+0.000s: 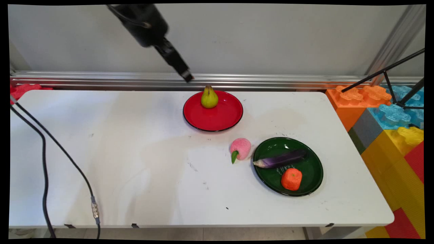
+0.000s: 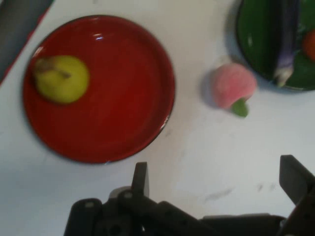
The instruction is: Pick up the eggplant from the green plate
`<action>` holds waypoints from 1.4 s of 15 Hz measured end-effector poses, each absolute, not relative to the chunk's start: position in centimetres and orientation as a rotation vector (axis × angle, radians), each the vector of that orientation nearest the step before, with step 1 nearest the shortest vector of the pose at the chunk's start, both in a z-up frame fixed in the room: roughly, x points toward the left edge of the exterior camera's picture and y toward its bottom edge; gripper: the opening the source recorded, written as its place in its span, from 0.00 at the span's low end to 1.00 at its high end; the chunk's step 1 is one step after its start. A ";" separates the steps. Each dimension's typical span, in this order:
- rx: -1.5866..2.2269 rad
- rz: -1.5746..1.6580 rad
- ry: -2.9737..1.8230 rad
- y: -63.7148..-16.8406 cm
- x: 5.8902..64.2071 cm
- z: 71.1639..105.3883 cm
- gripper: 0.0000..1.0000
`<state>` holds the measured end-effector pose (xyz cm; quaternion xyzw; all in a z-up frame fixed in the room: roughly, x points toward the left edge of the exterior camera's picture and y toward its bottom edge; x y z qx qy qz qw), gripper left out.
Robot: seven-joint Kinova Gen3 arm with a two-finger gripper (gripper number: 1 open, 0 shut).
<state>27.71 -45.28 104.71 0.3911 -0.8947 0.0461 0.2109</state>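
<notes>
My gripper (image 1: 186, 77) hangs high above the table's far edge, just up and left of the red plate (image 1: 217, 118). In the hand view the gripper (image 2: 216, 179) is open, its fingers spread wide with only bare table between them. A yellow-green pear (image 1: 209, 97) stands at the far rim of the red plate; from the hand, the pear (image 2: 62, 78) shows at the left side of the red plate (image 2: 113, 113). A pink peach (image 1: 240, 149) with a green leaf lies on the table between the two plates; the hand view has this peach (image 2: 232, 86) at upper right.
A green plate (image 1: 310, 159) at the near right holds a purple eggplant (image 1: 281, 159) and an orange fruit (image 1: 291, 179). Coloured foam blocks (image 1: 390, 125) stand off the table's right end. Black cables (image 1: 44, 149) hang over the left side. An aluminium rail (image 1: 101, 79) runs behind the table.
</notes>
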 end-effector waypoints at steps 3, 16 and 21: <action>1.074 0.091 -2.434 -45.5 24.9 103.2 1.00; 0.936 -0.019 -2.329 -48.1 14.1 93.1 1.00; 0.917 -0.065 -2.317 -48.5 10.9 88.0 1.00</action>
